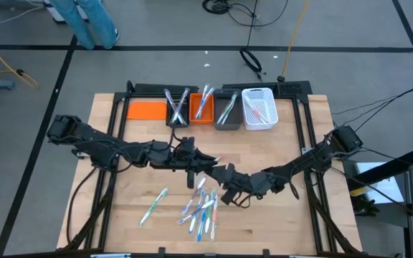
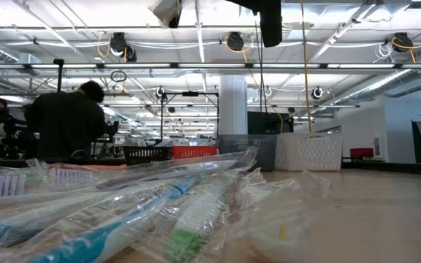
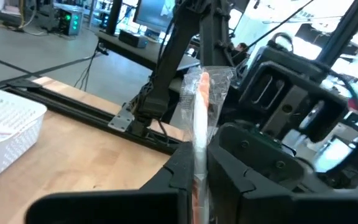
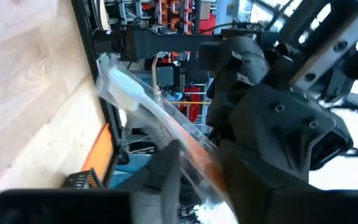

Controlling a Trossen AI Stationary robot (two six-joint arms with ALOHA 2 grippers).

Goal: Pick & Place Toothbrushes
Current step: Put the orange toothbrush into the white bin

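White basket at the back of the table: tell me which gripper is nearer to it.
Left, narrowly. The right gripper sits at mid-table, in front of the white basket and toward the left arm's side. The left gripper meets it there, a touch nearer the basket, shut on a wrapped toothbrush.

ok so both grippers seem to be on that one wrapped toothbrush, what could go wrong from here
1. The wrapped toothbrush sits between the left gripper fingers and also between the right gripper fingers; if either lets go too soon it may slip in its shiny wrapper and fall.
2. The grippers meet behind the loose pile of toothbrushes, so a drop would likely land it on the bare table behind them.
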